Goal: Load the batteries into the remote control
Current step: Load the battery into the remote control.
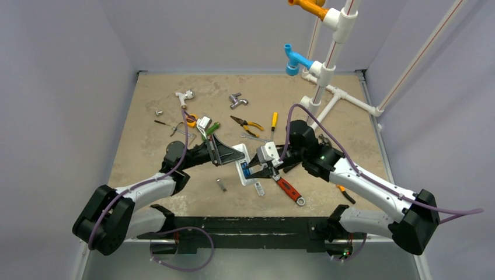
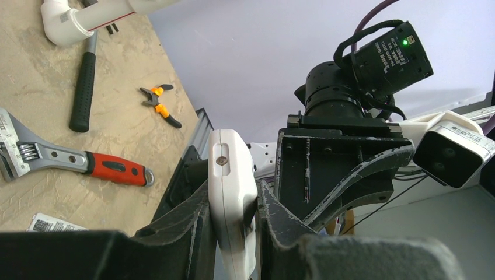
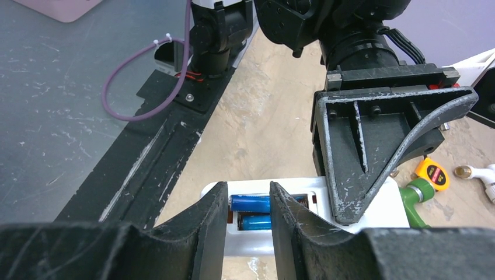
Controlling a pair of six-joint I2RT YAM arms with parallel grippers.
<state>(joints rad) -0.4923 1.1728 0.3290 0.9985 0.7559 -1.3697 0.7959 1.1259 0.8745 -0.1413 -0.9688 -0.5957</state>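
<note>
Inside the narrow right pincer (image 3: 247, 195), grip unclear, batteries (image 3: 251, 203) sit in the remote control (image 3: 391, 213) the left pincer (image 2: 233, 201) clamps; press squarely.

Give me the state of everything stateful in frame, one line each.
left hand, shut on the remote control.
right hand, slightly open, fingertips over the battery recess; contact unclear.
remote control, clamped in the left hand, recess uncovered.
batteries, two lying side by side in the recess.
red-handled wrench, lying flat, not held.
</note>
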